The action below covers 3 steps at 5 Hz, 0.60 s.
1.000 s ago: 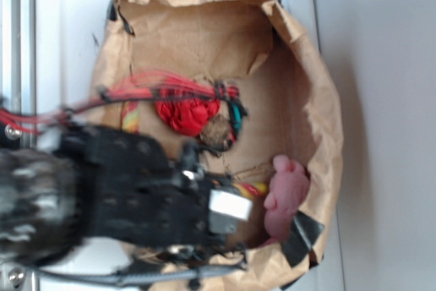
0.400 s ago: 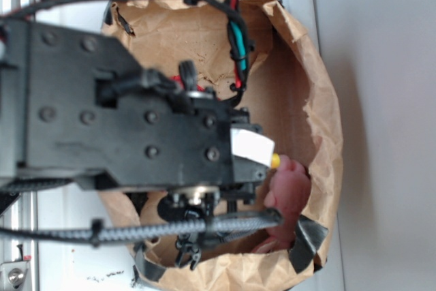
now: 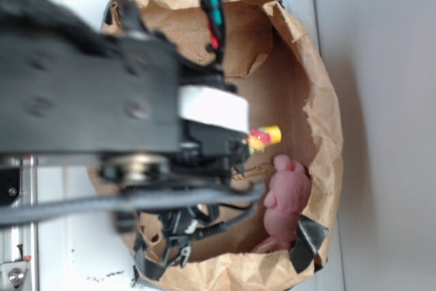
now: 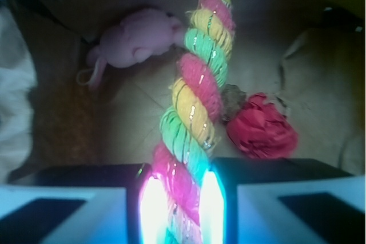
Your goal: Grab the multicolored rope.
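Observation:
The multicolored rope (image 4: 197, 107), twisted in pink, yellow and green, stands up between my jaws in the wrist view, its yellow tip at the top. My gripper (image 4: 180, 204) is shut on its lower part, and the rope hangs clear of the bag floor. In the exterior view only the yellow and red tip of the rope (image 3: 266, 136) pokes out past the black arm, which hides the gripper itself and most of the bag's inside.
A brown paper bag (image 3: 320, 120) lies open, with a pink plush toy (image 3: 286, 199) in its lower right. In the wrist view the plush toy (image 4: 137, 41), a red crumpled paper flower (image 4: 263, 127) and a small brown lump (image 4: 231, 101) lie on the bag floor.
The arm has risen towards the exterior camera and fills more of the frame. The rope's tip has come up with it, away from the plush toy.

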Each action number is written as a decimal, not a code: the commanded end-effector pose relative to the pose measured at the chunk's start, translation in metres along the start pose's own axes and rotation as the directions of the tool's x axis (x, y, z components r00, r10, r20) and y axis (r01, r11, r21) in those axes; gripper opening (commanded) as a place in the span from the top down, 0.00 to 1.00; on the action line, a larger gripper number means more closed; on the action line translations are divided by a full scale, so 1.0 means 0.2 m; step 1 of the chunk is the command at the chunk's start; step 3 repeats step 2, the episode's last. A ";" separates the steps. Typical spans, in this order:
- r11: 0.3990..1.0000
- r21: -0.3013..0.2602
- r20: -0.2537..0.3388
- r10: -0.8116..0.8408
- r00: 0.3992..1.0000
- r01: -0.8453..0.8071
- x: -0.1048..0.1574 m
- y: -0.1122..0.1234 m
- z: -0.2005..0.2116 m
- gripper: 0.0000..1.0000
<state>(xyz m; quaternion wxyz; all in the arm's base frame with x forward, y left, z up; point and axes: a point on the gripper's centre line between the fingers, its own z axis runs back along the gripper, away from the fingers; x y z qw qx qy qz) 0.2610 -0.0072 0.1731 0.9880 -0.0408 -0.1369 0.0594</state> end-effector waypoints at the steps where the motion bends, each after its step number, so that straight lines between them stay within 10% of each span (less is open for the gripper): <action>1: 0.994 0.000 0.101 0.109 0.989 -0.110 0.07 0.08 0.23 1.00; 3: 0.994 0.007 0.112 0.109 0.988 -0.110 0.09 0.07 0.22 1.00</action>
